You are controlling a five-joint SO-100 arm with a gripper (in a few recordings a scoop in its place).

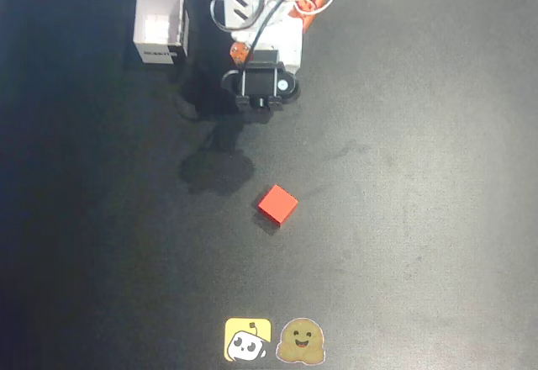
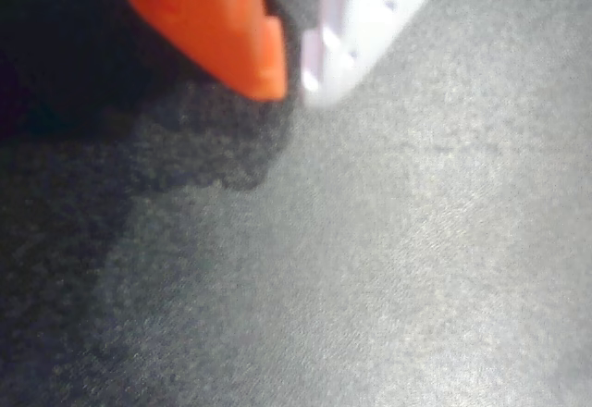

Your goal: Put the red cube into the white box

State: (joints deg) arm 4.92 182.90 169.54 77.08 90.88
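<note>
The red cube (image 1: 277,204) lies loose on the dark tabletop (image 1: 420,219) just below the middle of the overhead view, turned so its corners point roughly to 12, 3, 6 and 9 o'clock. It sits at about 6 o'clock from the arm (image 1: 261,42) and well apart from it. The white box (image 1: 160,27) stands open-topped at about 10 o'clock from the cube, near the upper left of that view and just beside the arm's base.

The cube looks like a small, rigid, plain block with flat faces and sharp edges, so I judge it light, stiff and not fragile. Its smooth sides may be somewhat slippery, so the best hold is likely across two opposite flat faces, with the fingers turned to match its diagonal set rather than pinching on corners. The box appears to be thin-walled card, probably light enough to slide or tip if bumped, so the cube should be let go over the opening rather than pressed against a wall.

In the wrist view one orange finger (image 2: 217,18) and one white finger (image 2: 356,28) show at the top edge with a narrow gap between their tips and nothing held; whether they are fully clenched I cannot tell.

A dark printed label (image 1: 156,52) marks the box's lower side, its writing too small to read. Two cartoon stickers (image 1: 274,340) sit at 6 o'clock on the tabletop edge, without legible text.
</note>
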